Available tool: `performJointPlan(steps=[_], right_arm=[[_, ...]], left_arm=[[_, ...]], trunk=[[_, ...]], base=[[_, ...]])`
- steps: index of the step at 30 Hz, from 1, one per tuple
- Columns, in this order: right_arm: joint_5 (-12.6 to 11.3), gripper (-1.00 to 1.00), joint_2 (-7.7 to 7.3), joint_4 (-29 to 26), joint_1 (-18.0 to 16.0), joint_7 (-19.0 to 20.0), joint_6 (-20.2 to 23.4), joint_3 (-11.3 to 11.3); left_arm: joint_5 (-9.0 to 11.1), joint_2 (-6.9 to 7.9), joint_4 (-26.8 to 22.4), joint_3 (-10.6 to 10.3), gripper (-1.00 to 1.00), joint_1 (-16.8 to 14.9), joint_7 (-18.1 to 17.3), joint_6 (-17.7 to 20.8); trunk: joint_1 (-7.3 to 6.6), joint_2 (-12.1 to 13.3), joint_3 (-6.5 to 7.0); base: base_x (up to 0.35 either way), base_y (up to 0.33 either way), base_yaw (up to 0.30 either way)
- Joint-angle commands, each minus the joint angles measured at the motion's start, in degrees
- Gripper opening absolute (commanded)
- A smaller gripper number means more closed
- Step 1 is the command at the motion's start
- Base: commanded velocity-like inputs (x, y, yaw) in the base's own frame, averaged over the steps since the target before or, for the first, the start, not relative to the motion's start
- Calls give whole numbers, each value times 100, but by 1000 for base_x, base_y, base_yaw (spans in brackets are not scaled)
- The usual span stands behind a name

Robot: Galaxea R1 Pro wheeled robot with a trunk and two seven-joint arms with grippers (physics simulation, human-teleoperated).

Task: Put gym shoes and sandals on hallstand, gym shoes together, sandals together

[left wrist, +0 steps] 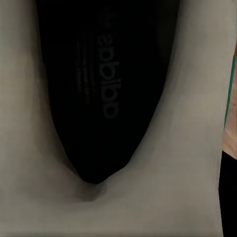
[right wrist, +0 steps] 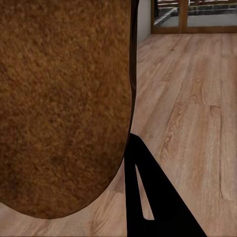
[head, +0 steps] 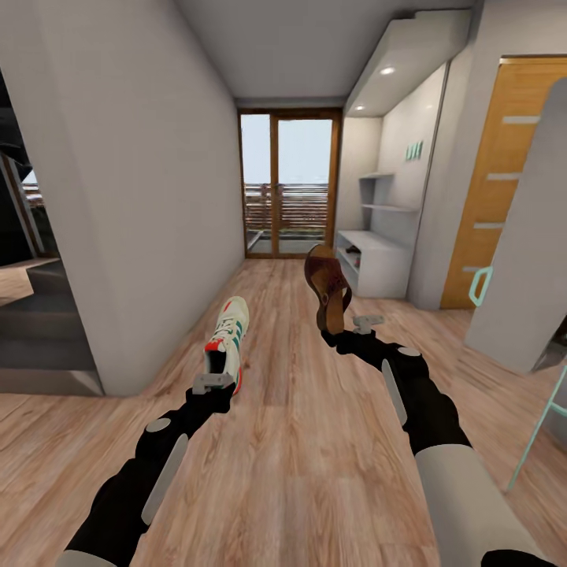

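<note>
Meanwhile, left gripper (head: 214,383) grasped a gym shoe (head: 227,339), toe forward; right gripper (head: 346,331) clamped an upright sandal (head: 325,285). Hallstand (head: 376,264) stood ahead and rightward, nearer the right gripper, across the corridor floor (head: 299,441).

Centre-left of the head view, the white lace-up gym shoe (head: 227,340) carries green side stripes and a red-orange heel tab; its insole is black with grey lettering. Right of centre, the dark brown leather sandal (head: 327,286) shows a mottled tan-brown footbed. The light brown wood-plank floor (head: 299,441) has visible grain.
</note>
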Motion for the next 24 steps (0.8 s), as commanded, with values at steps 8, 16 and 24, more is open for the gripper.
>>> performJointPlan(steps=[8, 16, 24], right_arm=[[33, -100, 8, -8, -5, 52, 35, -28], [32, -100, 8, -8, -4, 50, 38, -28], [32, -100, 8, -8, -3, 51, 34, -29]], left_arm=[[31, 4, -7, -8, -100, -4, 0, 28], [31, 4, -7, -12, -100, -2, 0, 28], [31, 4, -7, -15, -100, -2, -1, 28]], trunk=[[2, -3, -7], [2, -3, -7], [2, -3, -7]], base=[[341, 95, 0], [341, 34, 0], [342, 1, 0]])
